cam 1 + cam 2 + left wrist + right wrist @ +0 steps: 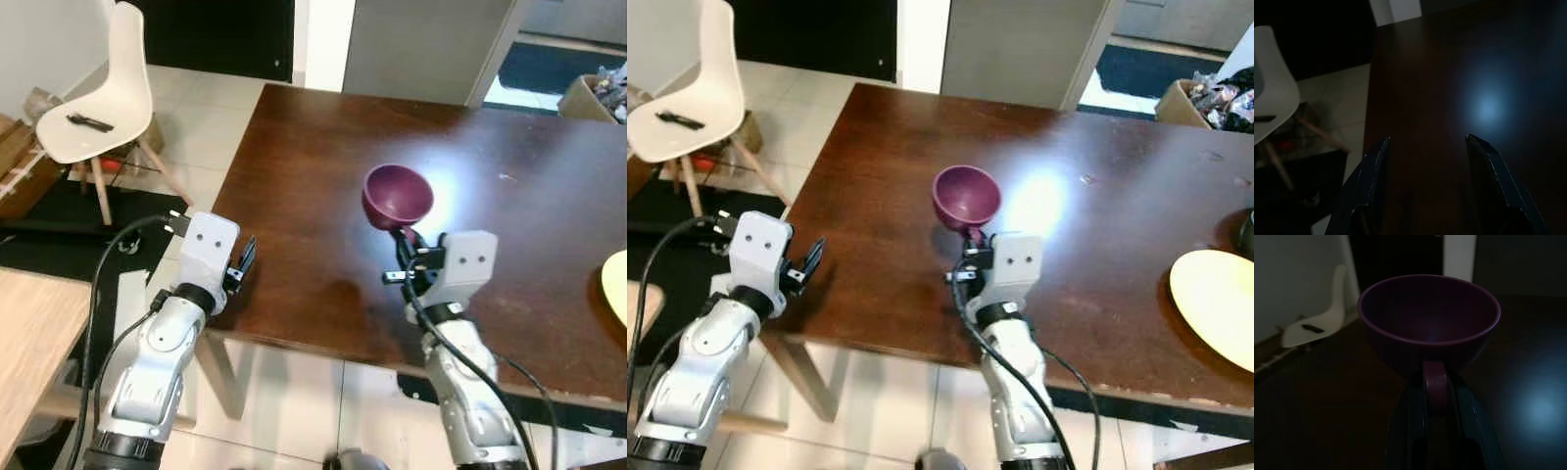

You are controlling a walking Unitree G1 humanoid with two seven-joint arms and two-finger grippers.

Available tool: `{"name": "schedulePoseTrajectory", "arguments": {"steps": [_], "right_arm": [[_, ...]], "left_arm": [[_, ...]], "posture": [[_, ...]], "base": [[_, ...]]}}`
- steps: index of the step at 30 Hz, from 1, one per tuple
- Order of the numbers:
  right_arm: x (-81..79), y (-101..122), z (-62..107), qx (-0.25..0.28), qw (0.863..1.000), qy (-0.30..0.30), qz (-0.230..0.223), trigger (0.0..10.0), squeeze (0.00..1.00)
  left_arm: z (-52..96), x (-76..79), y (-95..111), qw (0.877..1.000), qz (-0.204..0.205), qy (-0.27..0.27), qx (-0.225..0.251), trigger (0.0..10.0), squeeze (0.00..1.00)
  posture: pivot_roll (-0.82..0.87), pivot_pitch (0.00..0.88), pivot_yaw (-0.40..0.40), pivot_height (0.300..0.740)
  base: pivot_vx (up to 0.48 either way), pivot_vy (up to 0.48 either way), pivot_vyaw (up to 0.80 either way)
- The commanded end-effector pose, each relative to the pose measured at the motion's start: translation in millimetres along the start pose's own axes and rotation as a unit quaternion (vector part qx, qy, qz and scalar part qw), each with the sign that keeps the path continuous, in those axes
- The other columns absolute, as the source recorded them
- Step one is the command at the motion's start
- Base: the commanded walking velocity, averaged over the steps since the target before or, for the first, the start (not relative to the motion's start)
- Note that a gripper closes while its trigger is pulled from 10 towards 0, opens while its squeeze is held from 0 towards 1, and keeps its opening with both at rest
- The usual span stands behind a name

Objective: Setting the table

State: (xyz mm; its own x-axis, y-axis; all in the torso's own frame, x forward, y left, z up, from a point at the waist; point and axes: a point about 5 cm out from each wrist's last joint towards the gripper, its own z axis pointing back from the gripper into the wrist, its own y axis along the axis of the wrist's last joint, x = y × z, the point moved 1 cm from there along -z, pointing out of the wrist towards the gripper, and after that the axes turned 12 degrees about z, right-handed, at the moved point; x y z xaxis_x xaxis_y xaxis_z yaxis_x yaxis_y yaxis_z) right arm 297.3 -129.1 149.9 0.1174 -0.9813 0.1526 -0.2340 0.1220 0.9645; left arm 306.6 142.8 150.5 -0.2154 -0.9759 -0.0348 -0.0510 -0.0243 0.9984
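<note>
A purple cup (398, 194) hangs a little above the dark brown table (294, 225), held by its handle (1435, 384). My right gripper (405, 242) is shut on that handle, near the table's front edge, and the cup's mouth faces up. My left gripper (245, 258) hovers open at the table's front left corner with nothing between its fingers (1374, 169). A pale yellow plate (1218, 299) lies on the table at the far right.
A white chair (98, 108) with a small dark object on its seat stands on the tiled floor to the left. A light wooden surface (29, 333) lies at the lower left. A cardboard box (591, 96) sits beyond the table's far right.
</note>
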Motion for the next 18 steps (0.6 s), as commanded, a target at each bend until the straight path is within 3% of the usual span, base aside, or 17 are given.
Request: {"name": "schedulePoseTrajectory", "arguments": {"steps": [1,10,18], "right_arm": [[5.3,-4.2,0.7,-0.005,1.000,-0.009,0.003,10.0,0.00],[1.8,-6.1,-3.0,-0.004,1.000,-0.003,0.005,10.0,0.00],[0.8,-6.5,-2.3,-0.005,1.000,0.006,0.010,10.0,0.00]], "left_arm": [[-1.5,5.0,-4.9,1.000,0.002,-0.010,-0.007,10.0,0.00],[-4.7,2.9,-4.0,1.000,0.004,-0.006,-0.002,10.0,0.00],[-6.6,12.3,-4.0,1.000,0.014,-0.009,0.001,10.0,0.00]], "posture": [[-0.13,0.000,0.061,0.740],[-0.13,0.000,0.071,0.740],[-0.13,0.000,0.053,0.740]], "base": [[-0.330,0.000,0.00],[-0.330,0.000,0.00],[-0.330,0.000,0.00]]}}
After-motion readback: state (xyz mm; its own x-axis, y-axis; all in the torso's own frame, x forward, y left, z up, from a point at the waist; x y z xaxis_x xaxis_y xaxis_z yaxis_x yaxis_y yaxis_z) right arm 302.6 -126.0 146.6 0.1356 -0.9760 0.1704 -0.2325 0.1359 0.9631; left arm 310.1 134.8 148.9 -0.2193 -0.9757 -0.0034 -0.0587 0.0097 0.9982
